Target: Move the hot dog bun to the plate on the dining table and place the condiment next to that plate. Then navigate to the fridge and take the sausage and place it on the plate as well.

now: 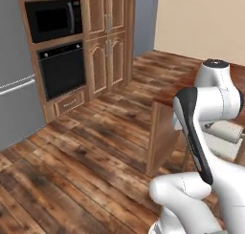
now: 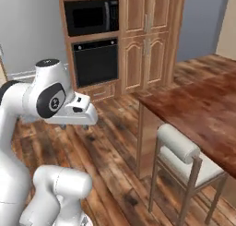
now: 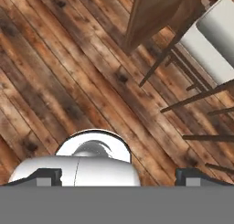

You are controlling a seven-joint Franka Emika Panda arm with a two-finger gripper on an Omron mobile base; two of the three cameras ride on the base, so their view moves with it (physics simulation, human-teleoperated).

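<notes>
The robot looks to be driving between the dining table (image 2: 203, 114) and the fridge (image 1: 14, 85). Its gripper (image 3: 119, 176) is spread and empty; next it must face the fridge.

I'm looking at the bench (image 2: 193, 107) — a glossy reddish-brown wood-grain top on a solid wooden panel base, its near corner reaching toward the cabinets. From where I sit, the visible part of its surface carries nothing. A white-cushioned chair (image 2: 184, 158) stands on the plank floor (image 1: 81, 156), tucked against the bench's edge — the floor is dark, knotty wood.
</notes>
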